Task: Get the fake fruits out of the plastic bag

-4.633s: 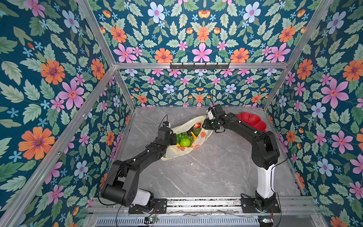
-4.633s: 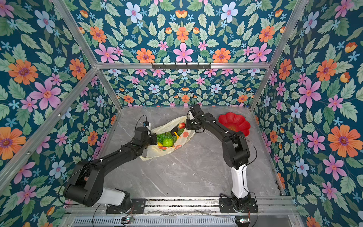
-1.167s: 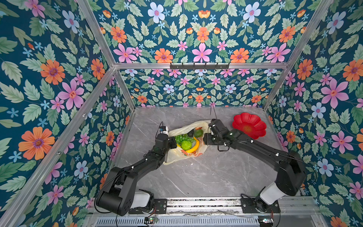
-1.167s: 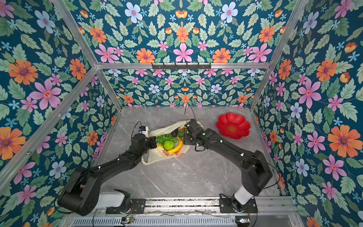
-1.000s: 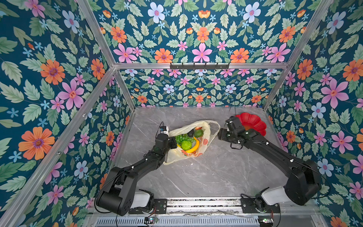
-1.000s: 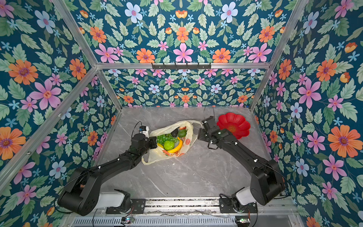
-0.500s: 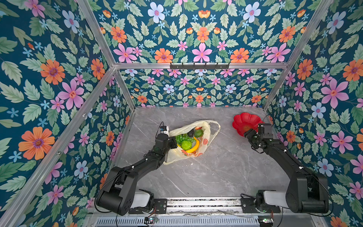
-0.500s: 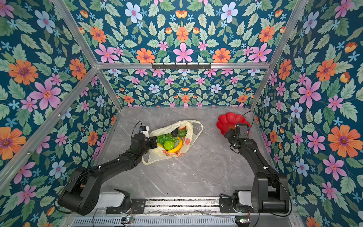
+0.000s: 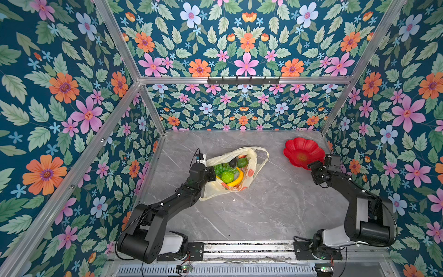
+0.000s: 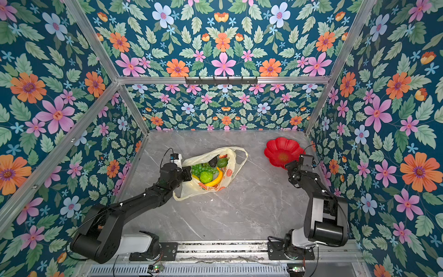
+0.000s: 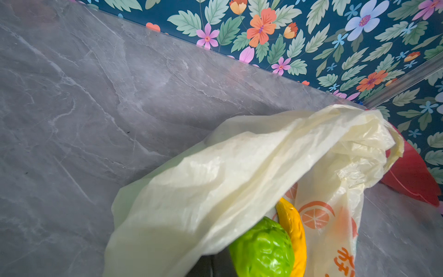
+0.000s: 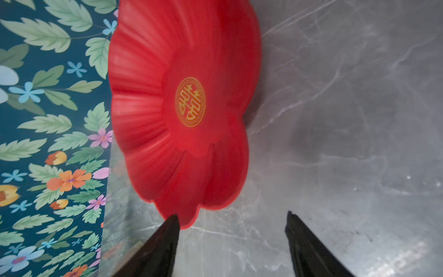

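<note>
The plastic bag (image 9: 250,167) (image 10: 229,172) lies open on the marble table, its mouth facing up. Inside it show green grapes (image 9: 221,167), a bumpy green fruit (image 9: 227,176) (image 11: 261,249), a yellow banana (image 9: 237,178) (image 11: 293,230), a dark avocado (image 9: 232,163), a green avocado (image 9: 242,162) and a bit of red strawberry (image 9: 241,156). My left gripper (image 9: 211,173) (image 10: 188,174) is shut on the bag's left rim; in the left wrist view the bag (image 11: 239,172) drapes over the jaws and hides them. My right gripper (image 9: 311,166) (image 12: 232,214) stands open and empty at the near edge of the red plate (image 12: 187,72).
The red flower-shaped plate (image 9: 303,153) (image 10: 282,150) sits empty at the back right, close to the right wall. One bag handle (image 9: 262,153) loops out toward the plate. Flowered walls close in the table on three sides.
My right arm has pulled away from the bag's mouth and swung right to the red plate, jaws now open wider. The bag's right handle now lies stretched out. The left arm has not moved.
</note>
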